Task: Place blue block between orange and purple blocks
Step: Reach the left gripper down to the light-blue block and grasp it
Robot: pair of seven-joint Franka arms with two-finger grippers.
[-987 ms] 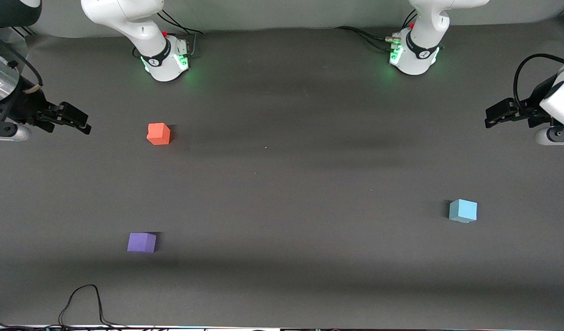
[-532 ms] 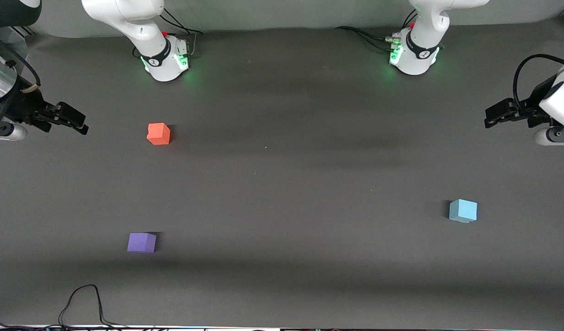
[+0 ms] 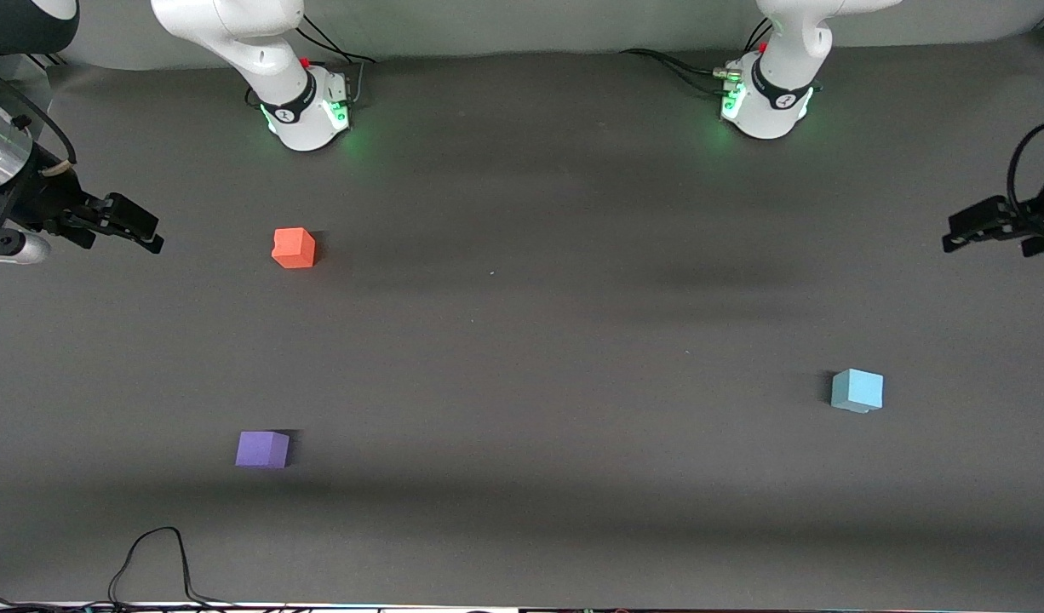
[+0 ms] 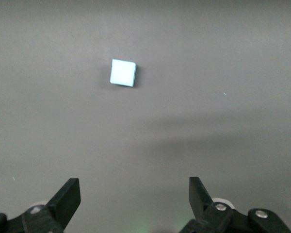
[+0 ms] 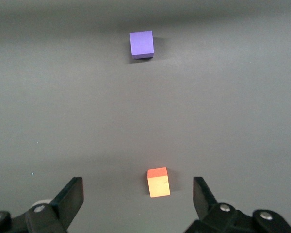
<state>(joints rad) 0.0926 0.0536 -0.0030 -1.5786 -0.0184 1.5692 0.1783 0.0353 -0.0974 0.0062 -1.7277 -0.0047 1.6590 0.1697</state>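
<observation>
The light blue block (image 3: 857,391) lies on the dark table toward the left arm's end; it also shows in the left wrist view (image 4: 123,73). The orange block (image 3: 294,248) lies toward the right arm's end, and the purple block (image 3: 262,449) lies nearer the front camera than it. Both show in the right wrist view, orange (image 5: 158,182) and purple (image 5: 141,44). My left gripper (image 3: 956,240) hangs open and empty in the air at the left arm's end of the table; its open jaws show in the left wrist view (image 4: 134,194). My right gripper (image 3: 143,234) hangs open and empty at the right arm's end (image 5: 138,194).
The two arm bases (image 3: 305,111) (image 3: 765,102) stand at the table's farthest edge from the front camera. A black cable (image 3: 152,558) loops on the table at the edge nearest the front camera, toward the right arm's end.
My left gripper has drawn outward toward the left arm's end of the table. My right gripper has shifted slightly outward too. The three blocks have not moved.
</observation>
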